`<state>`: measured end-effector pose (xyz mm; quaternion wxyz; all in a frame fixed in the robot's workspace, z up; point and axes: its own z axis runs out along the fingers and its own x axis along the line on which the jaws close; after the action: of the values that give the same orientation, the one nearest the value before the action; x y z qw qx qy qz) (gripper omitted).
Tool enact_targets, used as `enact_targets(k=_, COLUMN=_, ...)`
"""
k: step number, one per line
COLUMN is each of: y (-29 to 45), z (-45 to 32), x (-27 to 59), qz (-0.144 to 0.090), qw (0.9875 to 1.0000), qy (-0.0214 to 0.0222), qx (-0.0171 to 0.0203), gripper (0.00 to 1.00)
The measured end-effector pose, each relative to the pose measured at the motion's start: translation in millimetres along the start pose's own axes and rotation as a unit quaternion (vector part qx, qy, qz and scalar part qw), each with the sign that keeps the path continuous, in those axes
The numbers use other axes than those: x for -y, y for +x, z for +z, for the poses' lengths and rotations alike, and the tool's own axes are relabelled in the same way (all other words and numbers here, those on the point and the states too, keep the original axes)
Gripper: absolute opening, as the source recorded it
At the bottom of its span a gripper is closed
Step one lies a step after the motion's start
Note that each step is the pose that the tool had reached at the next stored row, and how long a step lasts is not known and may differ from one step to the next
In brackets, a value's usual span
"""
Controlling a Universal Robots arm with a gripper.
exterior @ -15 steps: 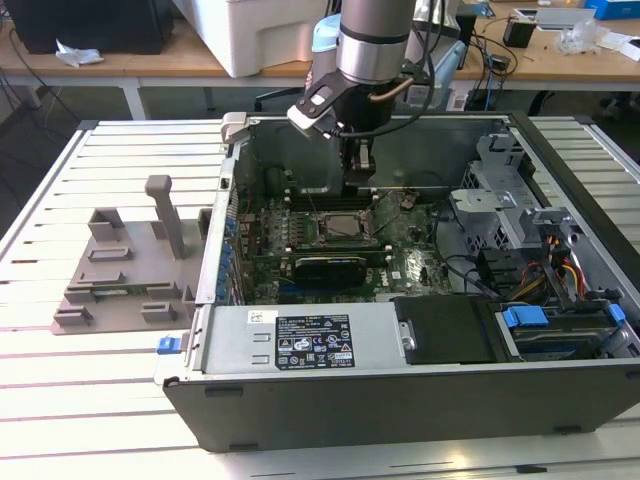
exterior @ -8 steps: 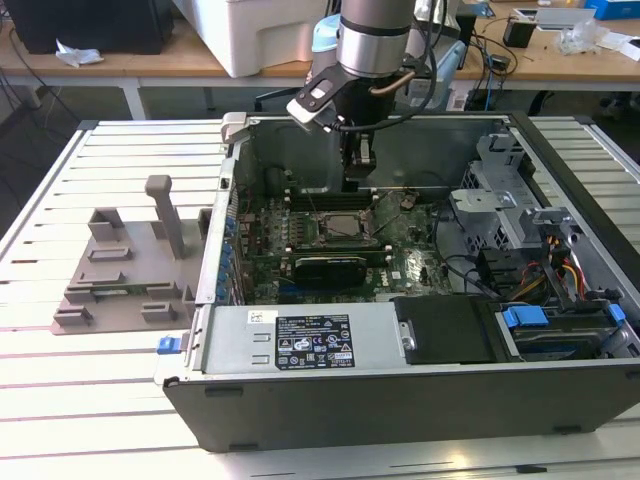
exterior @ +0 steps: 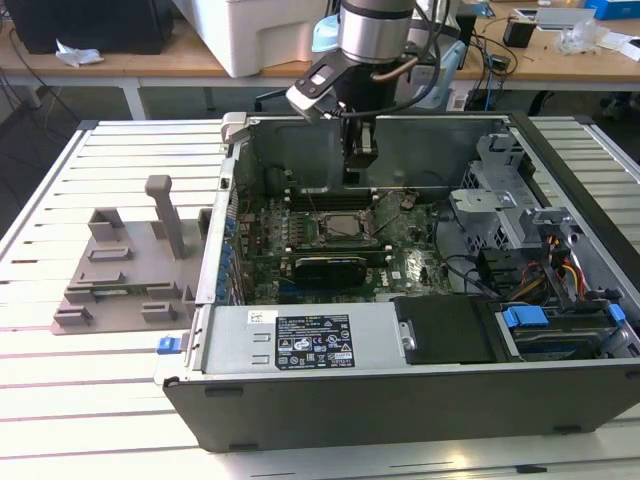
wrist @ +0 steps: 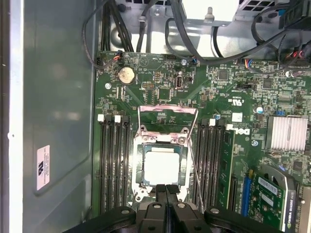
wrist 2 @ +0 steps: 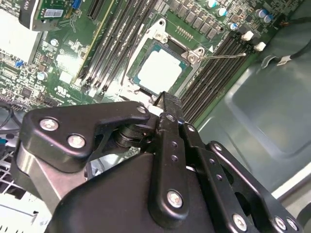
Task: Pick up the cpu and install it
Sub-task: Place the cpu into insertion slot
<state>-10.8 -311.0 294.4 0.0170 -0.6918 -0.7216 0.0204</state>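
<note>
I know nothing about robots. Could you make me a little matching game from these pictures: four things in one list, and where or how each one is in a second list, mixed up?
Things:
1. cpu
2. tool
3. grey tray
4. round battery

Places or states:
A. outside the computer case, at the exterior view's left
B. hanging over the socket, fingers together, holding nothing
C. on the green board, apart from the socket
D. lying in the socket, silvery top up

Pairs: 1-D, 2-B, 3-A, 4-C.
</note>
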Motion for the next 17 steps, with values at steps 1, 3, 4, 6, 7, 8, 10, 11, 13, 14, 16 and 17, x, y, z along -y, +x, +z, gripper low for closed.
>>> enact_targets(k=1, y=0.0, z=-1.8, x=0.1, qz=0.0, qw=1.0, qy=0.0, qx=0.0, gripper=0.11)
enact_targets(k=3, y=0.0, z=-9.9, x=0.5, qz=0.0, qw=1.0, qy=0.0, qx=0.0, gripper=0.11)
enact_targets(k=4, y=-0.1, z=-14.5, x=0.8, qz=0.0, qw=1.0, qy=0.0, qx=0.0, gripper=0.11)
enact_targets(k=6, y=-0.1, z=-21.1, x=1.1, qz=0.0, qw=1.0, qy=0.0, qx=0.0, gripper=0.11)
enact_targets(k=7, y=-0.1, z=-22.4, x=1.2, qz=0.0, qw=1.0, qy=0.0, qx=0.0, gripper=0.11)
enact_targets(k=8, y=-0.1, z=-22.5, x=1.2, qz=0.0, qw=1.0, qy=0.0, qx=-0.0001, gripper=0.11)
enact_targets(k=10, y=-0.1, z=-22.6, x=1.2, qz=0.0, qw=1.0, qy=-0.0001, qx=-0.0002, gripper=0.11)
enact_targets(k=11, y=-0.1, z=-22.6, x=1.2, qz=0.0, qw=1.0, qy=0.0, qx=-0.0001, gripper=0.11)
enact_targets(k=13, y=-0.1, z=-22.7, x=1.2, qz=0.0, qw=1.0, qy=0.0, qx=-0.0001, gripper=0.11)
enact_targets(k=14, y=-0.1, z=-22.7, x=1.2, qz=0.0, qw=1.0, qy=0.0, qx=-0.0001, gripper=0.11)
enact_targets(k=16, y=-0.1, z=-22.7, x=1.2, qz=0.0, qw=1.0, qy=0.0, qx=-0.0001, gripper=0.11)
enact_targets(k=17, y=-0.1, z=-22.7, x=1.2, qz=0.0, qw=1.0, qy=0.0, qx=-0.0001, gripper=0.11)
